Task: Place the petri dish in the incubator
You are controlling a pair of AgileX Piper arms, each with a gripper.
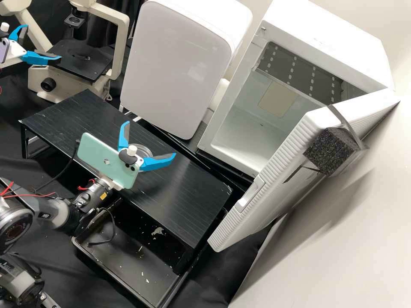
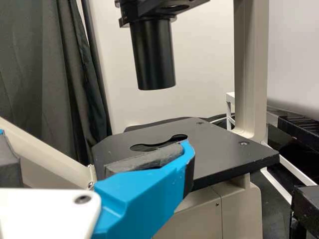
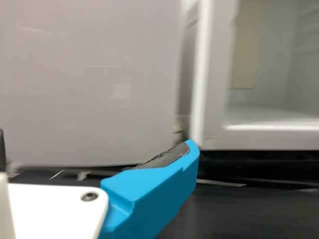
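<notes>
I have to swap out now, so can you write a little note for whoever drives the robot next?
Left gripper: open, by the microscope.
Right gripper: open, above the black stand.
Petri dish: seems to rest on the stand, by the right gripper, not gripped.
Done: incubator door is open.
Left to do: grip the dish, lift it and put it inside.

The incubator (image 1: pixel 334 36) is white, its door (image 1: pixel 280 167) ribbed; the foam block (image 1: pixel 327 152) is speckled black, the right wrist's phone (image 1: pixel 99 159) mint green, the microscope (image 1: pixel 122 40) cream, the fingers (image 1: pixel 157 162) bright blue.
</notes>
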